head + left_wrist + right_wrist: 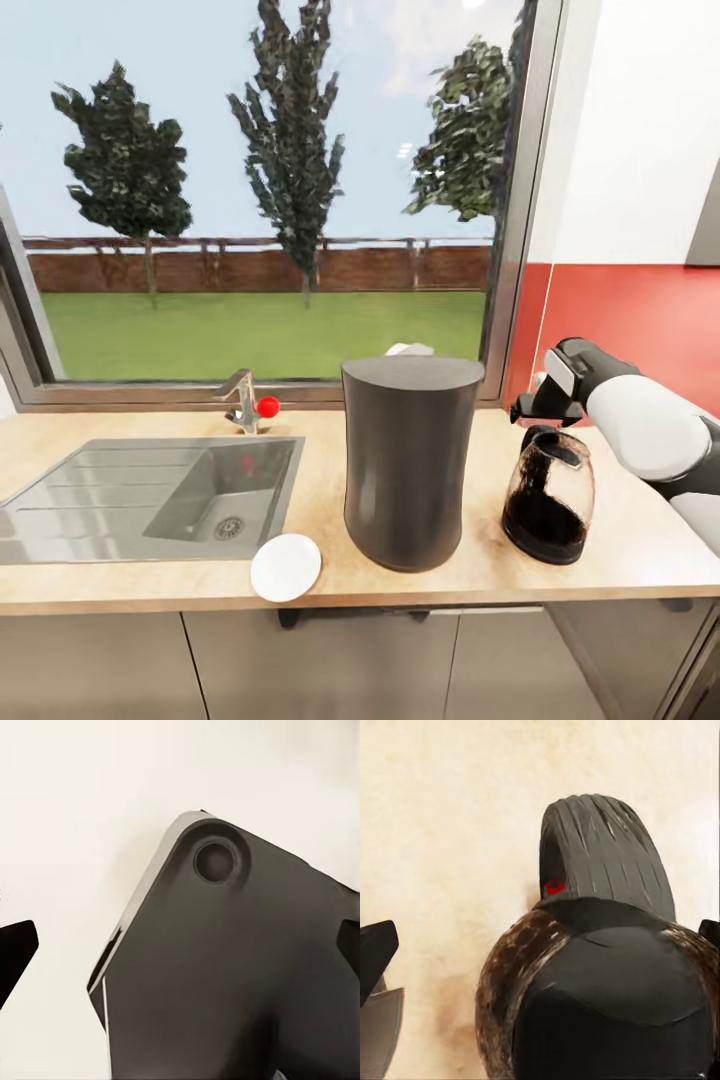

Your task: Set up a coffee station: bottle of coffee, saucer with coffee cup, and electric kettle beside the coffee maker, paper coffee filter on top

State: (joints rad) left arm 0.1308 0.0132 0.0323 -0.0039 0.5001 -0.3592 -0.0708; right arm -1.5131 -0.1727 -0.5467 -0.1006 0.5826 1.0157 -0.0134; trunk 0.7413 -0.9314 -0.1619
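countertop (640,545): coffee maker (408,460) centre frame.
placed: electric kettle (548,495) right of it, saucer (286,567) lower left.
right gripper (545,405): wide, over kettle.
left: cup, filter, coffee bottle.

Smooth white rounded shell on the right arm (645,425), glossy, meeting a black joint band toward the lower edge. Dark grey wrist housing with a light grey panel ahead of it, ending in the black right gripper (530,408) (angular, matte). In the wrist views, black fingertips (375,952) at the frame edges; also a dark grey angular plate (225,975) with a round recessed socket.
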